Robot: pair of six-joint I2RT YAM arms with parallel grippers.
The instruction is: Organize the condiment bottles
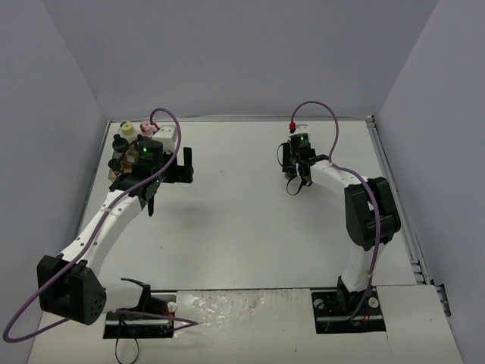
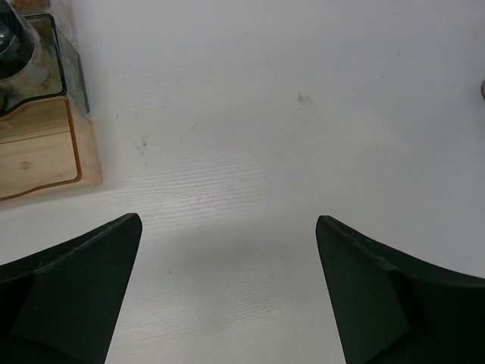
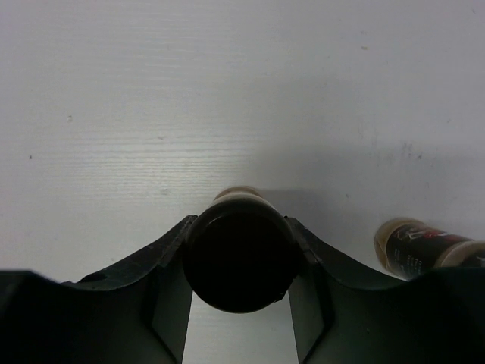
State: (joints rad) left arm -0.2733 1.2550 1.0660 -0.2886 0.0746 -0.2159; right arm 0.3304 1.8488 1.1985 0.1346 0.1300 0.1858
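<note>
Wooden rack [image 2: 38, 148] on white table [image 1: 250, 227]

Lab booth: white table [image 1: 250, 227], grey walls [image 1: 227, 53]

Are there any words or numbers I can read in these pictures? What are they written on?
No text can be read anywhere.
Label on the spice jar at the right of the right wrist view: dark with red and pale marks, too blurred to read.
Black-capped jar in the right pincer: no writing shows on its cap.
Wooden rack and table: no writing shows.
</note>
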